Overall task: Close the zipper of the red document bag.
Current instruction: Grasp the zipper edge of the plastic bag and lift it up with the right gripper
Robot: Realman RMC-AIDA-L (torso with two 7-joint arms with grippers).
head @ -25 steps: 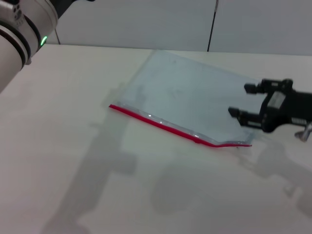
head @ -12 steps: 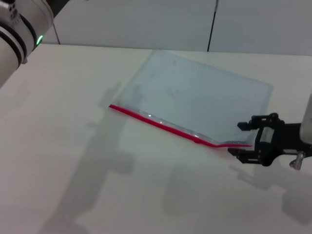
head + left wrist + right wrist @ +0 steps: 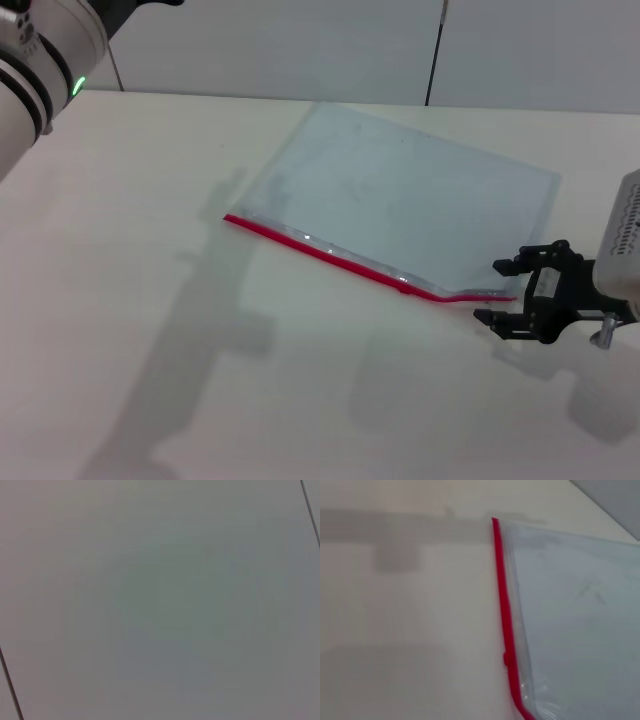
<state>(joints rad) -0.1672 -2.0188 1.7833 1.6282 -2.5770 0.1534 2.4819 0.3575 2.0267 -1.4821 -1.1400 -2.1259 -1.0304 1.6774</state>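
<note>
Landmark: the red document bag [image 3: 400,205], a flat pale blue-grey translucent pouch lying on the white bench [image 3: 200,380], set at a slant.
Zipper: the zipper [image 3: 345,259] runs as a bright red strip along the bag's long edge nearest the robot; in the right wrist view the zipper [image 3: 504,620] shows a small bump partway along, and it curves at the end nearest the camera.
Bag's right-hand corner: the red edge lifts slightly off the bench there.
Right tool: the right tool [image 3: 502,293] sits just beside that lifted corner of the bag, low over the bench, its two black fingers spread wide and pointing at the zipper's end, not touching it as far as can be seen.
Left arm: raised well away from the bag on its far left side; its tool is part open.
</note>
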